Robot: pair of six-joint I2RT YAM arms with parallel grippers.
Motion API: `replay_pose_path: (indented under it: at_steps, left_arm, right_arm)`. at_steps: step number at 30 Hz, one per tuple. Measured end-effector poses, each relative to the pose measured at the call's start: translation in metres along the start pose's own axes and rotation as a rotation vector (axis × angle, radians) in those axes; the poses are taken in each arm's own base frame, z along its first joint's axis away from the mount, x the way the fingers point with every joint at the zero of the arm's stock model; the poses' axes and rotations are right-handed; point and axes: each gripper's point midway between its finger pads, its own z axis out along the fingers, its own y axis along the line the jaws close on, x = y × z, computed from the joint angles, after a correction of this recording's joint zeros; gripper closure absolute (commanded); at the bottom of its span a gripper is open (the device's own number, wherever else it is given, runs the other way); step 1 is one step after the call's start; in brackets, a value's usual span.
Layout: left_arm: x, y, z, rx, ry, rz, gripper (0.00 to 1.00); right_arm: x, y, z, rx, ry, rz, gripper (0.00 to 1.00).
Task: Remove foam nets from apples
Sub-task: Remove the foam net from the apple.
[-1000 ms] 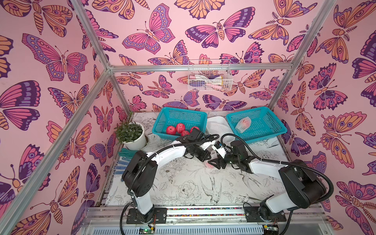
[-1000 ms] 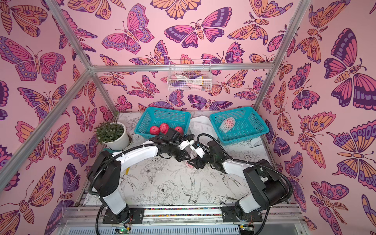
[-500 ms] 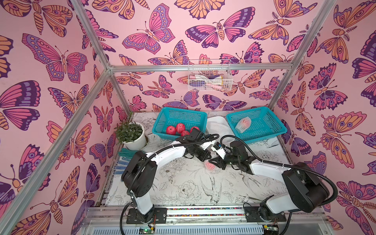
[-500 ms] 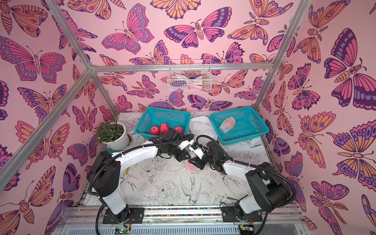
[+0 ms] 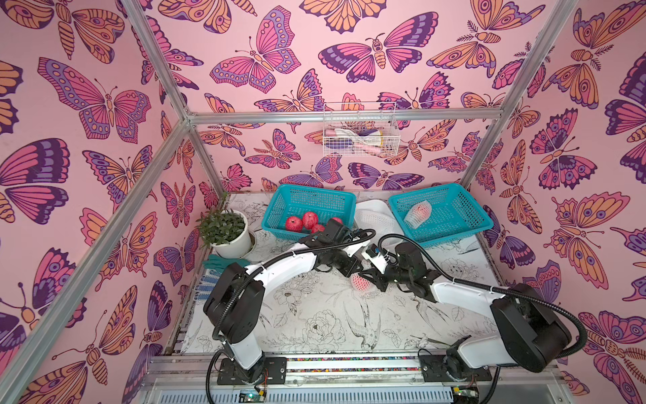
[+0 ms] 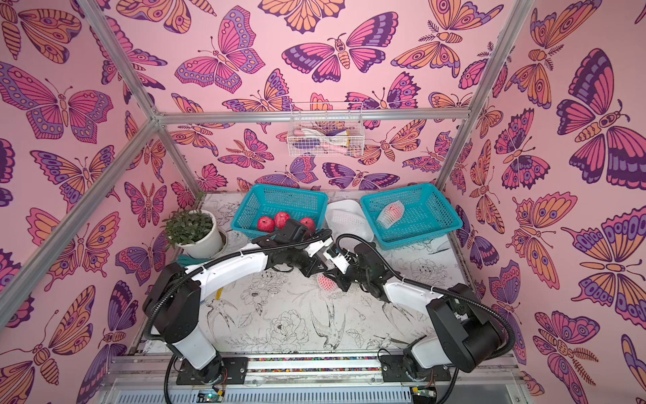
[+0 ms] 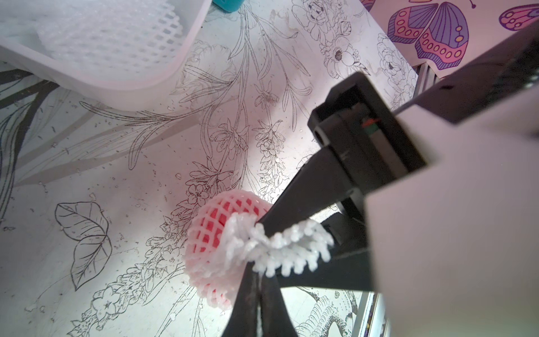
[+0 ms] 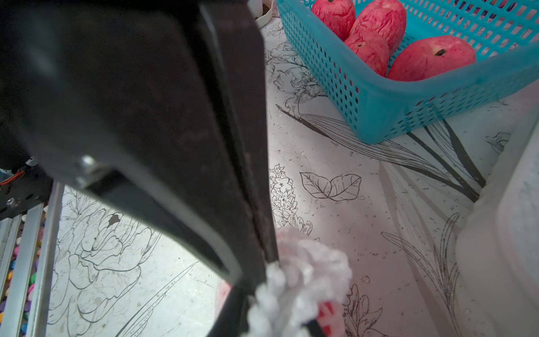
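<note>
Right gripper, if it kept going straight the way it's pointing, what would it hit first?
Probably the netted apple: the right gripper pinches the frilled end of its foam net, the fruit just beyond. The left gripper clamps that net alongside.

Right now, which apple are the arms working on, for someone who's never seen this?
Find the flower-printed table below the pink butterfly walls. At its middle, both arms' fingers pinch one apple's white foam net; it alone is outside the teal baskets.

There are four bare apples [image 5: 293, 224], two wrapped apples [image 5: 359, 282] in foam nets [image 5: 416, 217], two blue baskets [image 5: 307, 199], one white tray [image 5: 374, 205] and one plant [image 5: 222, 227].
</note>
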Motion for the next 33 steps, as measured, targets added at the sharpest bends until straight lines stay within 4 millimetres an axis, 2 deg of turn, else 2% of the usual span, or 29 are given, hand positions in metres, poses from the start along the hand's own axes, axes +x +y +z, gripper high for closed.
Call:
replay_pose_path:
  at_steps: [3, 5, 8, 12, 13, 22, 26, 30, 33]
  left_arm:
    - [0.002, 0.003, 0.001, -0.015, 0.004, -0.003, 1.0]
    - [0.006, 0.005, 0.002, -0.022, 0.011, -0.007, 1.0]
    - [0.01, 0.007, 0.003, -0.029, 0.02, -0.014, 1.0]
    - [0.011, 0.008, 0.003, -0.032, 0.022, -0.014, 1.0]
    - [0.011, 0.008, 0.003, -0.033, 0.022, -0.014, 1.0]
    - [0.013, 0.007, 0.004, -0.028, 0.025, -0.017, 1.0]
    - [0.014, 0.004, 0.005, -0.019, 0.026, -0.013, 1.0]
    - [0.012, 0.0, 0.003, -0.012, 0.019, -0.005, 1.0]
    - [0.01, -0.001, 0.002, -0.011, 0.011, 0.0, 1.0]
  right_arm:
    - [0.002, 0.0, 0.0, 0.004, 0.004, 0.002, 0.75]
    - [0.004, 0.0, 0.0, 0.006, 0.006, 0.004, 0.56]
    - [0.006, -0.002, 0.0, 0.014, 0.011, 0.003, 0.33]
    - [0.013, -0.004, 0.0, 0.031, 0.041, 0.015, 0.15]
    - [0.016, -0.004, -0.001, 0.033, 0.053, 0.022, 0.0]
    - [0.034, -0.007, 0.004, 0.039, 0.114, 0.054, 0.01]
    - [0.04, -0.008, 0.008, 0.035, 0.132, 0.065, 0.17]
    - [0.036, -0.011, 0.011, 0.038, 0.121, 0.065, 0.33]
    - [0.032, -0.012, 0.012, 0.041, 0.107, 0.057, 0.39]
